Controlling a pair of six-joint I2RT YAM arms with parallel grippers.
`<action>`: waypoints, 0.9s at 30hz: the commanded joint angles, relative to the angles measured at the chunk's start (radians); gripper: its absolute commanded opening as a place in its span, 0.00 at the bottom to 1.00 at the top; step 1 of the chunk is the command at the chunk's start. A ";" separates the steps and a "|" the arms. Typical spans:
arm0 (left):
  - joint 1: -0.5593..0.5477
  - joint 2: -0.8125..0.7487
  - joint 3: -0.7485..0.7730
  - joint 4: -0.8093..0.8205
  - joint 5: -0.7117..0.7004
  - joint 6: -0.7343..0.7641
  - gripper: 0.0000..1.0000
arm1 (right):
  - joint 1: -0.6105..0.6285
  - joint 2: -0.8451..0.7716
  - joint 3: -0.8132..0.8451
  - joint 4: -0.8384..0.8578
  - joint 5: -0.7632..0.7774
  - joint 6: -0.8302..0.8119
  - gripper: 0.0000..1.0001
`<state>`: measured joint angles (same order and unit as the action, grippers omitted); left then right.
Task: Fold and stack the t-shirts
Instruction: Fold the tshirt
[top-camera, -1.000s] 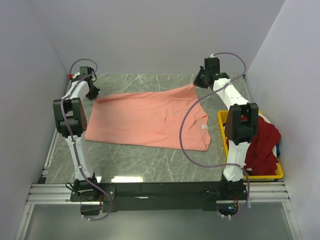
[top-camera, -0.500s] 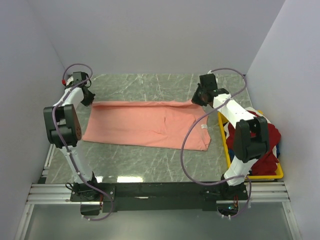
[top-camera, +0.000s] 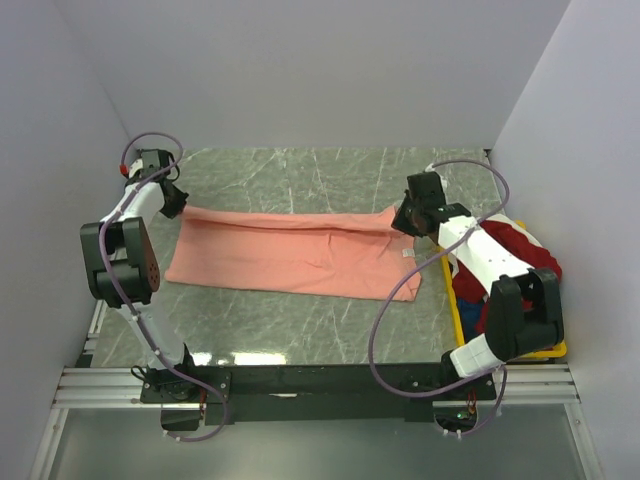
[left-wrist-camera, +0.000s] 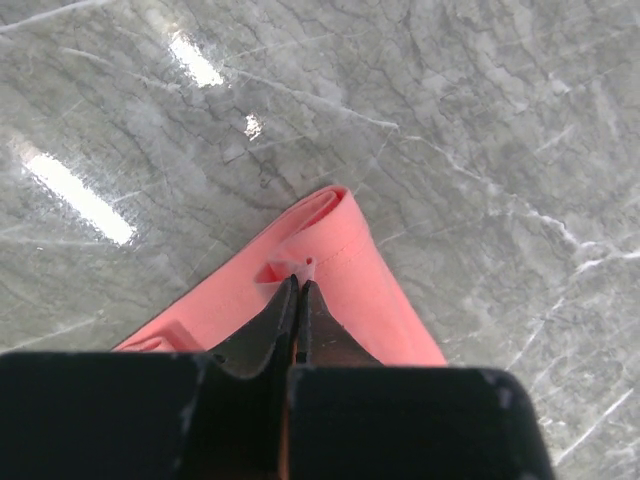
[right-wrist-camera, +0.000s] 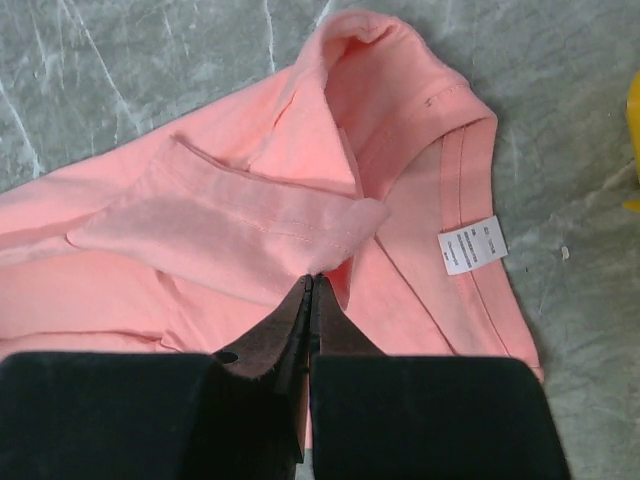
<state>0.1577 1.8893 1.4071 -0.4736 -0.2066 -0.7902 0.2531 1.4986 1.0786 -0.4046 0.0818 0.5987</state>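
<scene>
Pink shirt (top-camera: 290, 250) is lying flat on table (top-camera: 300, 325), beside yellow bin (top-camera: 548, 351), w/ its far edge folded over. L gripper (left-wrist-camera: 297, 290) is pinching the corner farthest from bin, jaws tight on cloth. R gripper (right-wrist-camera: 309, 285) is clamping the folded edge nearest bin, by the collar. Red shirt (top-camera: 530, 258) is sitting in bin.

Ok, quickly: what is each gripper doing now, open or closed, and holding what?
Left gripper: closed, pinching a corner of the pink shirt.
Right gripper: closed, pinching the pink shirt near its collar.
</scene>
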 joint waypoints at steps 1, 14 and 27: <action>0.003 -0.064 -0.020 0.035 -0.007 -0.006 0.01 | 0.006 -0.072 -0.034 0.023 0.010 0.004 0.00; 0.005 -0.093 -0.062 0.038 -0.005 -0.012 0.01 | 0.012 -0.166 -0.157 0.033 -0.033 0.003 0.00; 0.008 -0.110 -0.106 0.043 0.001 -0.023 0.01 | 0.021 -0.210 -0.232 0.033 -0.037 0.000 0.00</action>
<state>0.1593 1.8305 1.3125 -0.4541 -0.2062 -0.8024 0.2661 1.3273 0.8669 -0.3870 0.0349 0.6018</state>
